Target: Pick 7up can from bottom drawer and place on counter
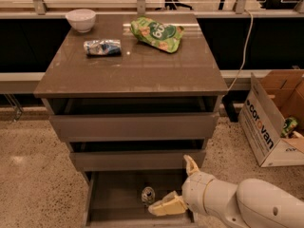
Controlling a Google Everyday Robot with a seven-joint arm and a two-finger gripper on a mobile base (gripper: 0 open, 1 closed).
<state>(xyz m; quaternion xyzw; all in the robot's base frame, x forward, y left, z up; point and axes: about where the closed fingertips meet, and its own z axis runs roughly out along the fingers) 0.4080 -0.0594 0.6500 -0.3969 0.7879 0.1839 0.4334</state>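
3 drawers sit under the counter [128, 72]; the bottom drawer [111, 201] is pulled out furthest, bare grey floor showing. On the counter, from the left: white bowl [80, 19] at the back corner, crushed silver-blue can [102, 47] lying on its side, green snack bag [156, 33] lying flat further right. 7up can [148, 194] is inside the bottom drawer, roughly mid-floor, standing upright: long axis vertical, shiny pull-tab top facing up, base on the drawer floor. Gripper [168, 183] is just right of the can, low over the drawer's right half, jaws spread wide and holding nothing. 1 of its fingers [166, 206] reaches left and ends close beside the can; can't tell if it touches. The other points up near the middle drawer's front. White arm [256, 205] enters from the lower right. Cardboard box [266, 127] stands on the floor, well apart on the far right.
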